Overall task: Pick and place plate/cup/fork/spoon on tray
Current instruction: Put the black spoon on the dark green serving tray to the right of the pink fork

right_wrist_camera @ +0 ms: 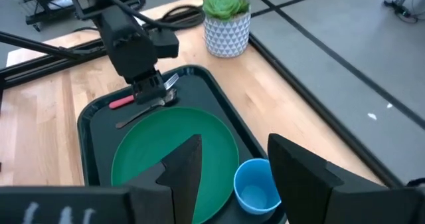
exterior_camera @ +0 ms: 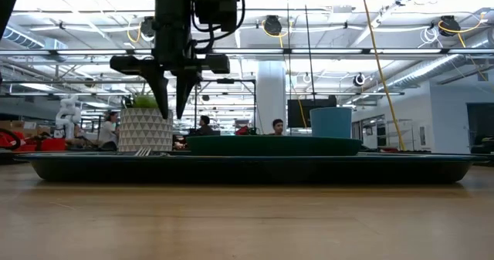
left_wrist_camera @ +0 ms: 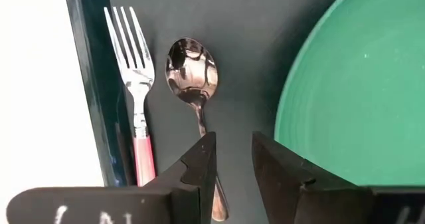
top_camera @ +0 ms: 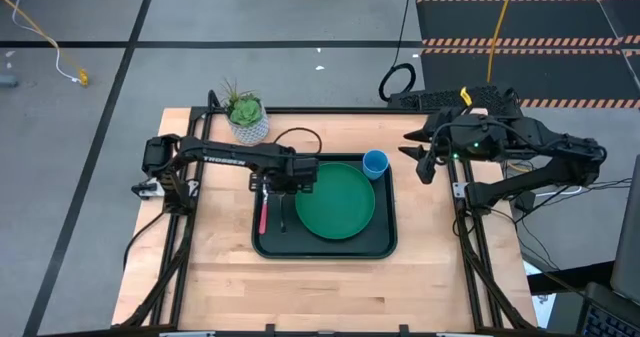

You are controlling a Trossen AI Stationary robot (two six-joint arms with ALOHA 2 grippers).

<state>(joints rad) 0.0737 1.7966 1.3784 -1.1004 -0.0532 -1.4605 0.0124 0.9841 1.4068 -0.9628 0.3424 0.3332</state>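
Observation:
On the dark tray (top_camera: 385, 242) lie the green plate (top_camera: 335, 202), the light-blue cup (top_camera: 375, 163) at its far right corner, and along the left rim the pink-handled fork (left_wrist_camera: 136, 84) and the copper-coloured spoon (left_wrist_camera: 191, 71), side by side and flat. My left gripper (left_wrist_camera: 234, 159) hangs above the spoon's handle, pointing down, open by a narrow gap with nothing between the fingers; the low view shows its tips (exterior_camera: 173, 98) well clear of the tray. My right gripper (top_camera: 420, 162) waits raised at the table's right, open.
A white patterned plant pot (top_camera: 247, 117) stands at the far left of the table, behind the tray, with a dark cable loop (top_camera: 295, 137) beside it. Bare wood lies in front of the tray and to its right.

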